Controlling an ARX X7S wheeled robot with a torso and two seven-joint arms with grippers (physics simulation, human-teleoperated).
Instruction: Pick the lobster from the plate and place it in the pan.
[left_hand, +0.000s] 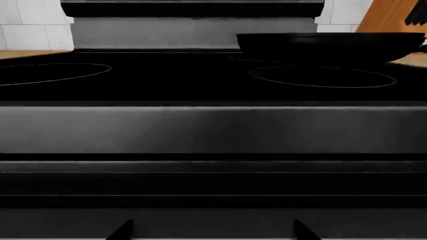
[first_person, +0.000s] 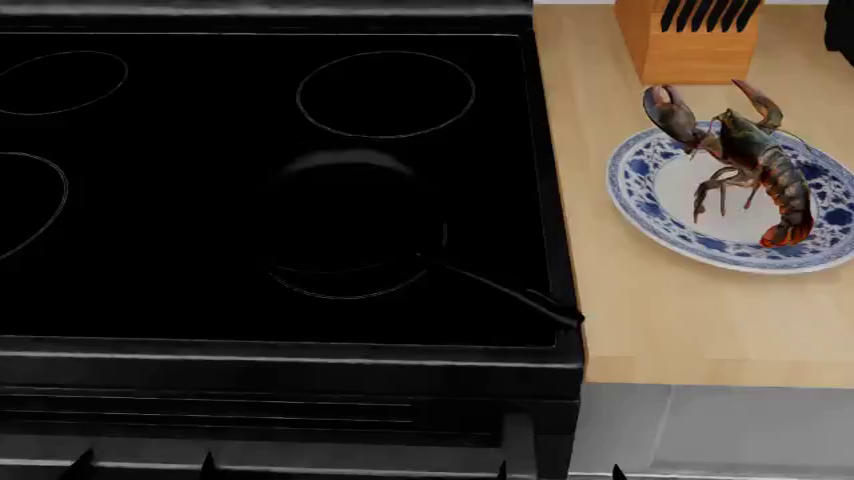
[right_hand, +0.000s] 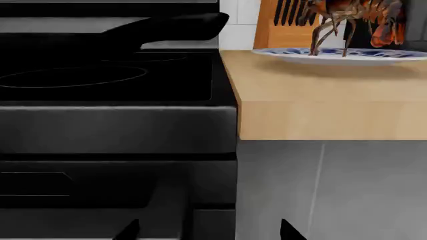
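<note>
Lobster (first_person: 747, 160): lying on the plate (first_person: 641, 195), claws toward the far side, orange-red tail tip toward the near right; legs resting on the plate's white centre.
Plate: on the wooden counter (first_person: 667, 310), right of the stove, just near of the knife block (first_person: 687, 45).
Pan (first_person: 350, 215): on the black stovetop (first_person: 200, 270), over the near right burner ring; its handle (first_person: 514, 295) runs near and right toward the stove's corner.
Left gripper (left_hand: 210, 231): only two fingertips show at the picture's edge, set apart, nothing between them; low, in front of the stove.
Right gripper (right_hand: 208, 231): fingertips likewise set apart and empty, low in front of the stove's right corner, well apart from the lobster.
</note>
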